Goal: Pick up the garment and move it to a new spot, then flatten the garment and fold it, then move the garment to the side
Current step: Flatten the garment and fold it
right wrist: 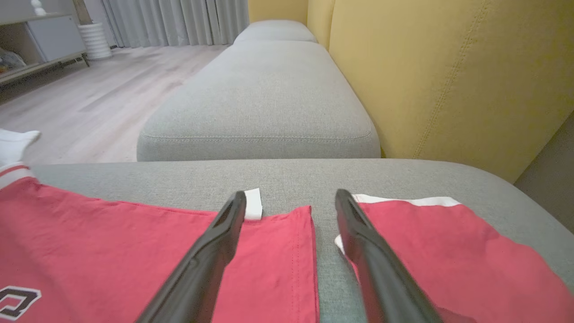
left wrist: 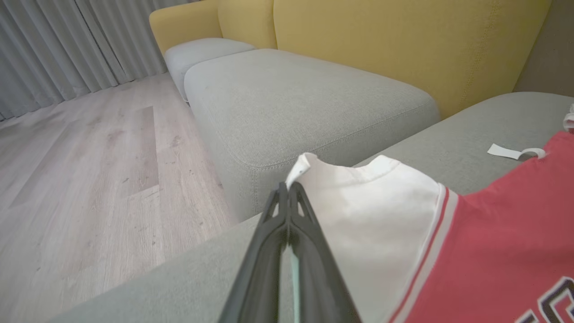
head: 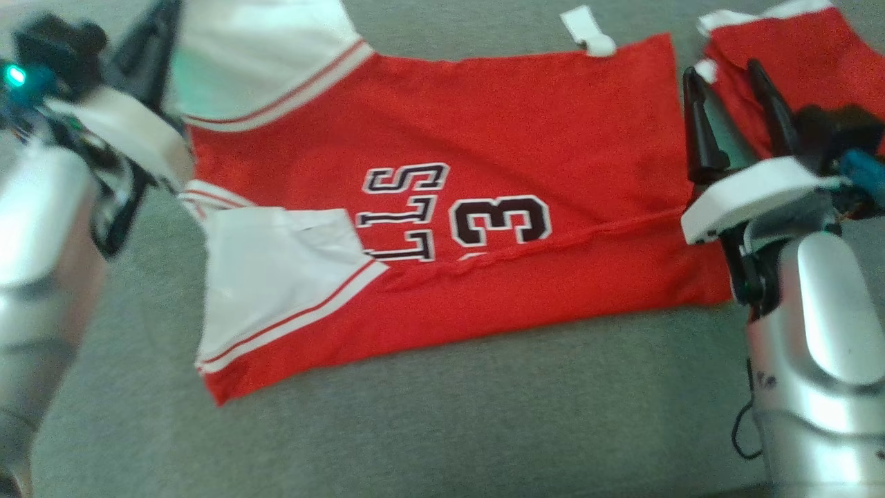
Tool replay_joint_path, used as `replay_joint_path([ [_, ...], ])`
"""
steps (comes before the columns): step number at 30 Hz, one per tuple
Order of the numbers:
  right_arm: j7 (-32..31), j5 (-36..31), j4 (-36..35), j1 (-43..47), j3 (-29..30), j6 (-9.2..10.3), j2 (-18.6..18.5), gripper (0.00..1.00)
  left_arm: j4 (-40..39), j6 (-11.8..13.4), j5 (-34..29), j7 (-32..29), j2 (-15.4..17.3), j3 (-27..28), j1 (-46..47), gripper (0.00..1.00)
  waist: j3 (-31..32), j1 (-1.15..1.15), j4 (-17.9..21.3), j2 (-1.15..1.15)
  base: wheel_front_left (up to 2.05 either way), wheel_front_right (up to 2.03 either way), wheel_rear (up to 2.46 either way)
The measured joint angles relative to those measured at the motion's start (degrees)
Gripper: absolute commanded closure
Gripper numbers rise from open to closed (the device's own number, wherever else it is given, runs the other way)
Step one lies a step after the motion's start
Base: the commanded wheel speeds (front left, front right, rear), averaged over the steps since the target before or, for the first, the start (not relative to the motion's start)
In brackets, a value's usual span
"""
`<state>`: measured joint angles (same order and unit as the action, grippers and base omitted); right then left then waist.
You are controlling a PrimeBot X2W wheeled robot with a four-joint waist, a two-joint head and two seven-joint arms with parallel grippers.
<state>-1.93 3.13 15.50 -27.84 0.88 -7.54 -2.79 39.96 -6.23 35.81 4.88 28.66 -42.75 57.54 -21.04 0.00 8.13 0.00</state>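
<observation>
A red jersey [head: 484,124] with white sleeves, black lettering and a "3" lies spread on the grey sofa seat [head: 484,429]; its near edge is folded over along a seam. At its upper left, my left gripper [head: 148,48] is shut on the white sleeve [left wrist: 367,211], and the sleeve's corner stands up beside the fingertips [left wrist: 287,186]. My right gripper [head: 722,76] is open, hovering over the jersey's right edge [right wrist: 296,251]. One finger is above the jersey and the other above a second red cloth [right wrist: 448,251].
The second red garment with white trim [head: 795,41] lies close to the right of the jersey. A white tag [head: 588,31] pokes out at the jersey's far edge. Beyond are another grey cushion [right wrist: 264,98], the yellow backrest [left wrist: 403,45] and wooden floor [left wrist: 89,157].
</observation>
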Motion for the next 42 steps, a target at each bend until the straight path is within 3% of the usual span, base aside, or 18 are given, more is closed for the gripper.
replay_joint_path([
  [7, -8.2, -0.9, 11.5, -6.8, 3.9, 0.0, -2.3, 0.0, -11.2, 2.8, -0.2, 0.6, 0.0, -2.5, -8.4, 1.0, 1.4, 0.0, -6.3, 0.0, 0.0, 0.0, 0.0],
  [14, -10.4, -3.8, 25.1, -14.9, 8.3, 0.0, -6.6, 0.0, -22.1, 4.7, -0.9, -2.0, 1.1, -4.6, -11.2, 1.0, 0.8, 0.0, -10.7, 0.0, 0.0, 0.0, 0.0],
  [20, -11.0, -4.4, 34.2, -20.5, 11.7, 0.0, -8.1, 0.0, -27.0, 5.3, -1.1, -3.9, 2.0, -5.6, -12.1, 1.0, -1.2, 0.01, -12.3, 0.0, 0.0, 0.0, 0.0],
  [28, -11.6, -5.7, 42.4, -26.8, 9.3, 0.0, -10.1, 0.01, -27.5, 5.2, -0.5, -4.8, 1.9, -5.7, -11.8, 1.0, -3.9, 0.01, -13.8, 0.0, 0.0, 0.0, 0.0],
  [30, -12.3, -5.5, 44.8, -29.2, 7.2, 0.0, -11.3, 0.9, -26.7, 5.0, -0.5, -4.8, 1.6, -5.8, -11.1, 1.0, -4.3, 0.01, -14.2, 0.0, 0.0, 0.0, 0.0],
  [31, -12.3, -5.2, 45.4, -29.7, 6.5, 0.0, -11.3, 1.0, -26.3, 5.0, -0.5, -4.8, 1.6, -5.8, -10.7, 1.0, -4.3, 0.01, -14.2, 0.0, 0.0, 0.0, 0.0],
  [42, -7.2, 7.3, 45.1, -33.3, -1.6, 0.0, -10.7, 1.0, -19.5, 6.3, -0.5, -3.8, 1.6, -3.2, -6.9, 1.0, -3.0, 0.0, -11.4, 0.0, 0.0, 0.0, 0.0],
])
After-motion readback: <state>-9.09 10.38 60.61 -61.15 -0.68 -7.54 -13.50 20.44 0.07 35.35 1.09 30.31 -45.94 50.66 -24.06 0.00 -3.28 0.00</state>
